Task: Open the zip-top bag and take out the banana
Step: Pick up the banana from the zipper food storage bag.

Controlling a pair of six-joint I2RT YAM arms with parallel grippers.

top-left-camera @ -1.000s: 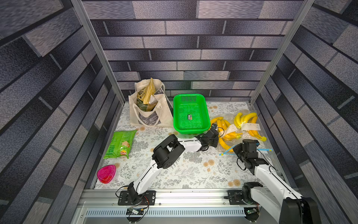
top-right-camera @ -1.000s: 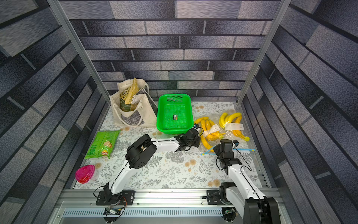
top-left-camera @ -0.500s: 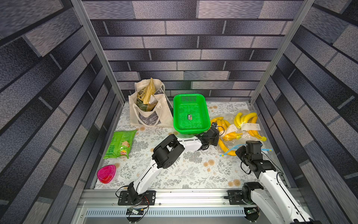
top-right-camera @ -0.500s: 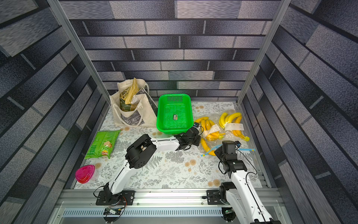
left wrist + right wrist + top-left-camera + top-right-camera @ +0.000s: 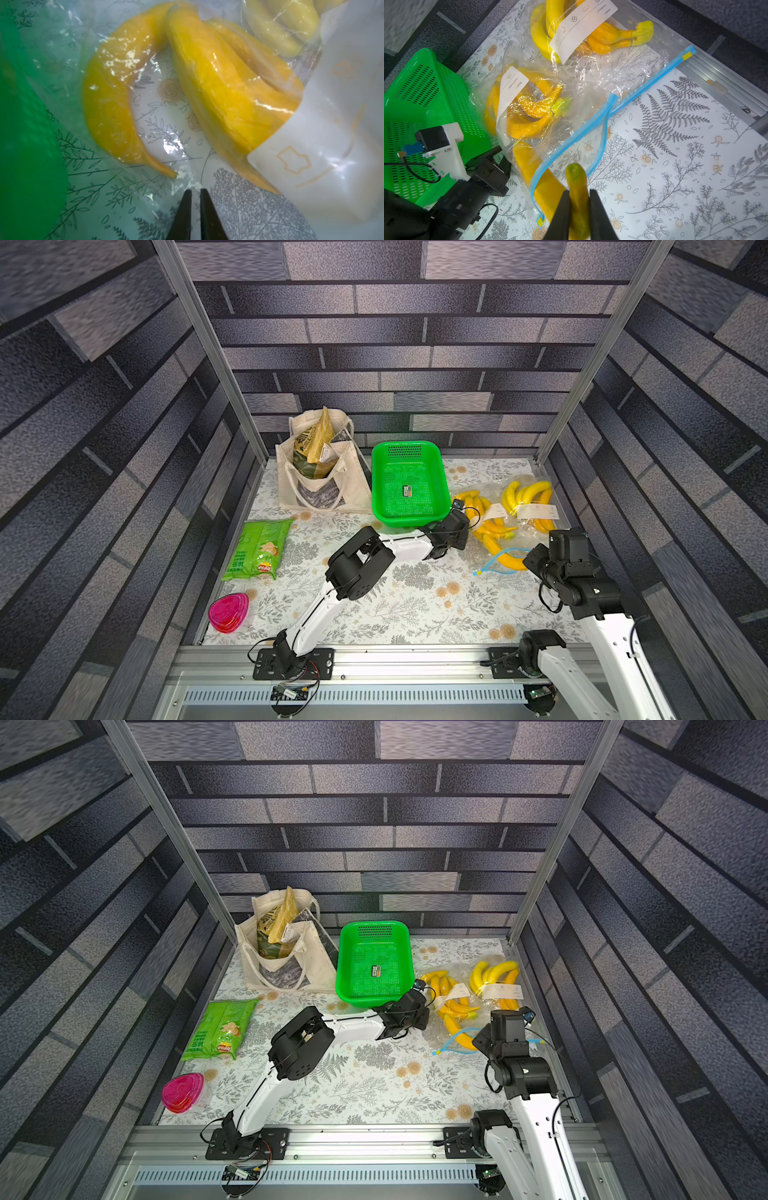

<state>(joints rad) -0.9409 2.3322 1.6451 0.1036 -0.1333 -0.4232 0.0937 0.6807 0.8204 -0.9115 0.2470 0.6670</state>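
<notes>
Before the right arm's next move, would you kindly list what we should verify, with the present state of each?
1. Grip of the right pincer on the banana: ok, its jaws close on the greenish end.
2. Hold of the left pincer on the bag: ok, shut on the plastic at the bag's edge.
3. Mouth at the zipper: ok, the two blue strips stand apart.
4. Banana out of the bag: not ok, a blue strip crosses its body.
5. Whether the bunch deeper in the bag lies loose from the held banana: cannot tell, glare on the plastic hides where they meet.
</notes>
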